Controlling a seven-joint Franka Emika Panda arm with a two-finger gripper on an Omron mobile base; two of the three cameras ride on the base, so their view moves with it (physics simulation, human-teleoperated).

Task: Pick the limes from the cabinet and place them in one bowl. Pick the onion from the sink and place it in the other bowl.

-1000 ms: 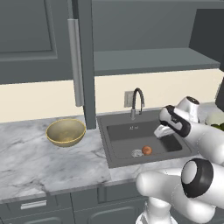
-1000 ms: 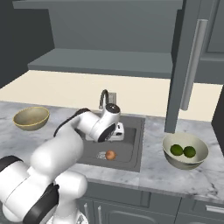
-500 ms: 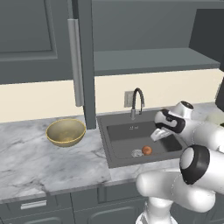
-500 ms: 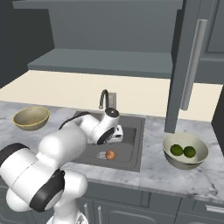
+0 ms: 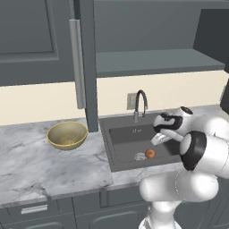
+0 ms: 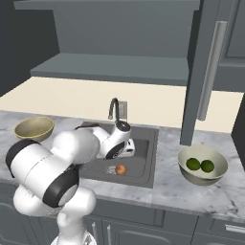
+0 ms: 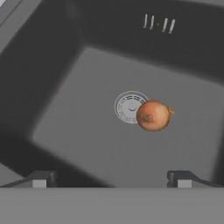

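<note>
Left base view: a grey-veined marble desk [image 5: 40,165] runs under a cream wall, with dark grey drawers below it and a dark grey cabinet [image 5: 147,58] above, its door [image 5: 85,62] swung open edge-on and its grey shelf bare. A tan bowl [image 5: 67,134] stands on the desk left of the sink [image 5: 120,154], near the door's lower edge. A curved dark faucet [image 5: 140,103] rises at the sink's back rim. The onion [image 5: 150,153] lies on the sink floor, just beside the silver drain [image 5: 140,156]. The arm bends in from the right, and its gripper [image 5: 157,139] hangs over the basin, above the onion and apart from it.

Right base view: the same sink [image 6: 148,165] seen from the other side, with the onion [image 6: 121,169] beside the drain and the gripper [image 6: 128,152] just above it. This side adds what the left one lacks: a pale bowl [image 6: 203,165] on the desk [image 6: 162,191] right of the sink, below the open door [image 6: 198,72], holding both limes [image 6: 200,165] side by side. The tan bowl [image 6: 34,128] sits at the far left, well apart from the pale one.

Hand view: looks down into the sink [image 7: 52,87], where the onion [image 7: 153,115] overlaps the right edge of the drain [image 7: 128,106]. Overflow slots [image 7: 157,23] mark the far wall. The gripper [image 7: 111,178] stands wide, its two fingertips [image 7: 40,179] far apart at the bottom of the view, with nothing between them.
</note>
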